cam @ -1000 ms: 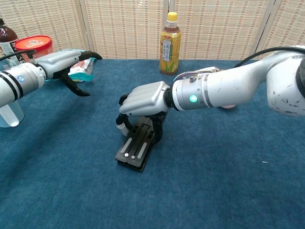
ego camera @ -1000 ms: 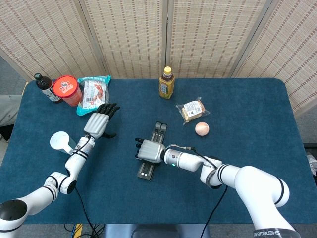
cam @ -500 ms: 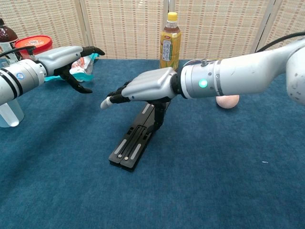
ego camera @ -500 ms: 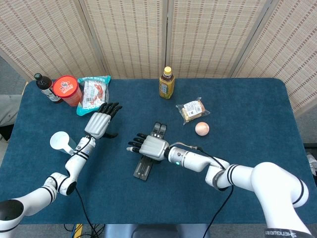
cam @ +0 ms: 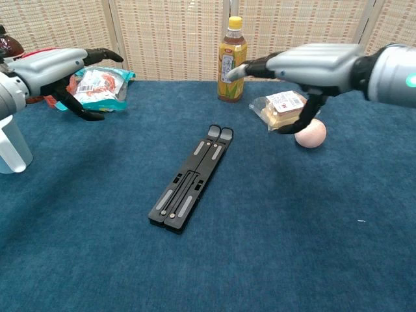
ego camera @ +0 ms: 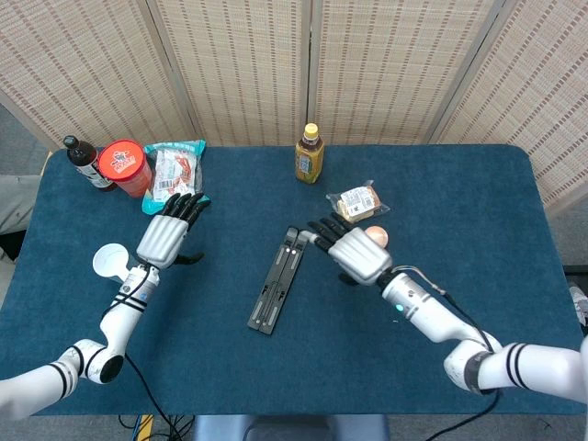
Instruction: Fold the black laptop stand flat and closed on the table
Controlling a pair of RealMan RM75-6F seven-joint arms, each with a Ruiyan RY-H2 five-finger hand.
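Laptop stand [cam: 191,177] lies flat, closed on table [cam: 273,247], task looks done; my right hand [cam: 316,65] and left hand [cam: 55,65] hover spread, empty.

A: Cam setup?
B: 2 cams. Head view sits high, looks steeply down, takes in the whole table [ego camera: 478,184] and the screen [ego camera: 303,64] behind it. Chest view sits low and close, faces forward across the tabletop.
A: Overlap?
B: Both catch the stand [ego camera: 278,282] mid-table, the bottle [ego camera: 310,153], both hands, the snack bag [ego camera: 172,173].
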